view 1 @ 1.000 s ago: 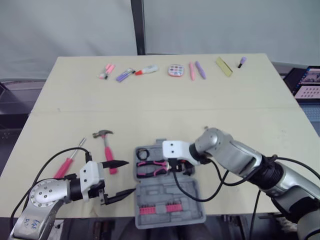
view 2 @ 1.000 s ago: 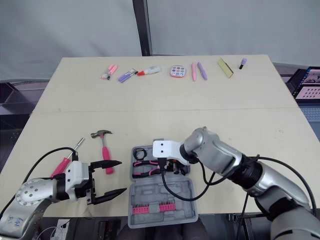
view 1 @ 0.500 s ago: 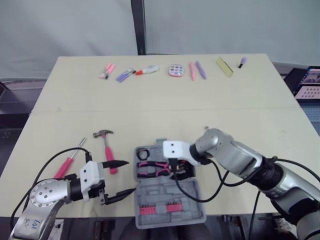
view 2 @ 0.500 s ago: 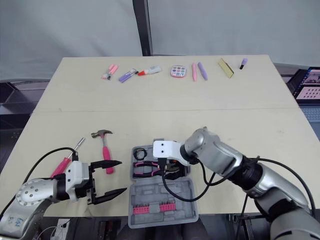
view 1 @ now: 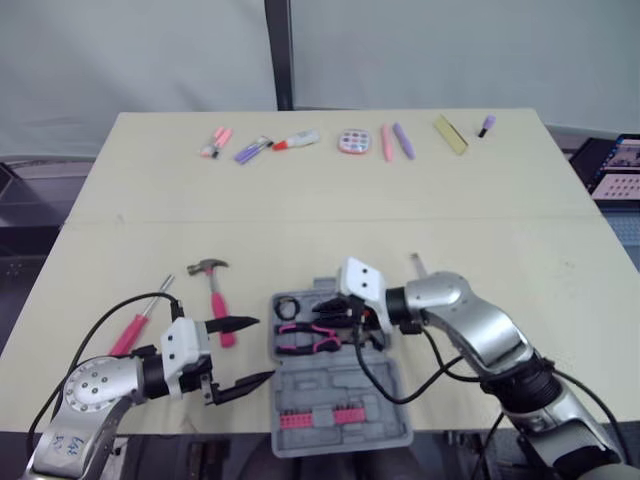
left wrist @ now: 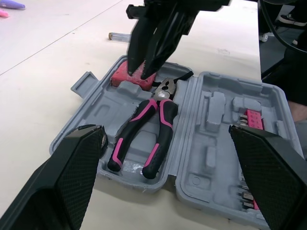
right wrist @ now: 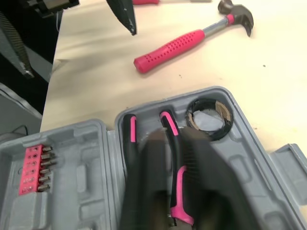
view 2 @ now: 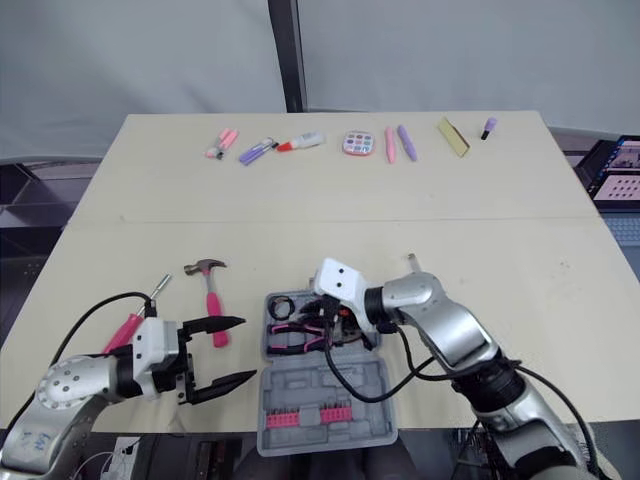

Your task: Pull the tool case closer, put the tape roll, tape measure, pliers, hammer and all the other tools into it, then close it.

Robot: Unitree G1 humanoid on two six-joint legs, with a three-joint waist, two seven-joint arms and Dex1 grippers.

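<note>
Your right gripper [view 1: 347, 312] just came up off the tray of the grey plastic tool case [view 1: 340, 385]; half a second ago it was down in the tray's right end, and now the wrist's lifted and turned. The fingers are a little apart with nothing between them, hanging right over a pinkish-red block [left wrist: 120, 76], which I'd guess is the tape measure, so that drop looks done. The black-and-pink pliers [left wrist: 162, 108] and black tape roll [right wrist: 213, 136] are in the tray too. The left gripper [view 1: 262, 350] hasn't budged, wide open and empty just left of the case; the pink-handled hammer [view 1: 213, 290] and the pink-handled screwdriver [view 1: 135, 328] further left are still out.
</note>
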